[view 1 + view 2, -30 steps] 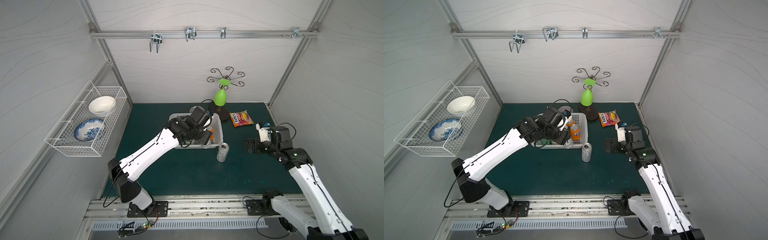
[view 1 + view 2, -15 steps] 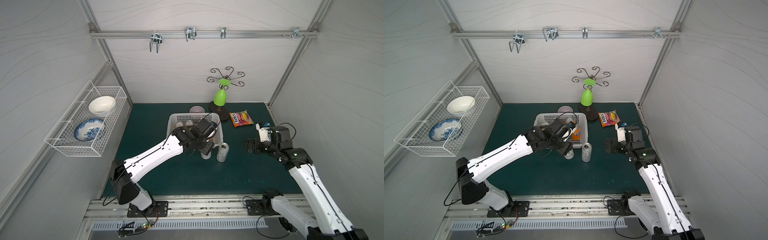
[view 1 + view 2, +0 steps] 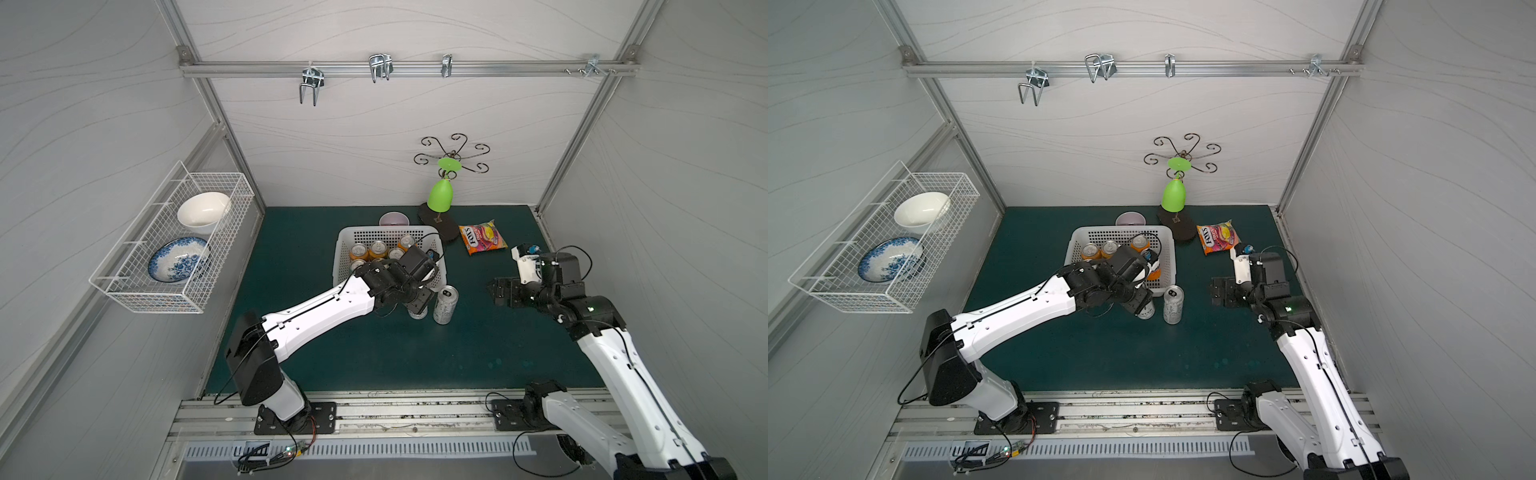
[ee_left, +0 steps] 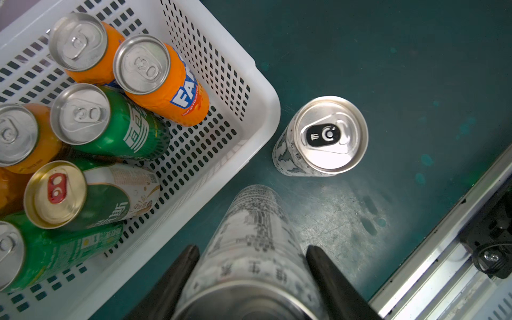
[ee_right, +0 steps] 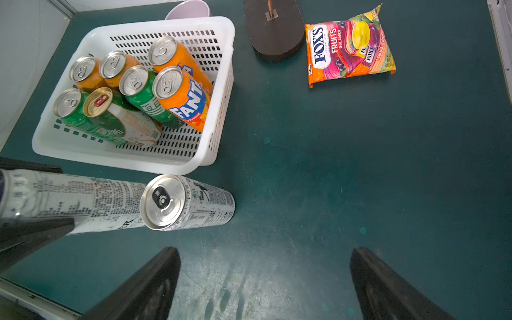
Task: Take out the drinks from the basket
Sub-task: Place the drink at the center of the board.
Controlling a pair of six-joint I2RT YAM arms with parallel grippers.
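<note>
A tall silver-white can [image 4: 255, 216] is clamped upright in the left gripper [image 4: 252, 249], with a second silver-white can [image 4: 329, 135] just beside it and the basket [image 4: 263, 116] at its other side, in which four orange cans [image 5: 185, 102], two green cans [image 5: 146, 106] and one gold-topped can [image 5: 119, 122] are counted. One second earlier this gripper was over the basket; the right gripper [image 5: 266, 250], spread empty, is unmoved, well apart.

Green table [image 3: 478, 353]: basket [image 5: 110, 156], silver can [image 3: 444, 305], candy bag [image 3: 483, 237]

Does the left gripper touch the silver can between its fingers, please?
Touching. The left wrist view shows both fingers of the left gripper pressed against the sides of the silver can, with no gap.
</note>
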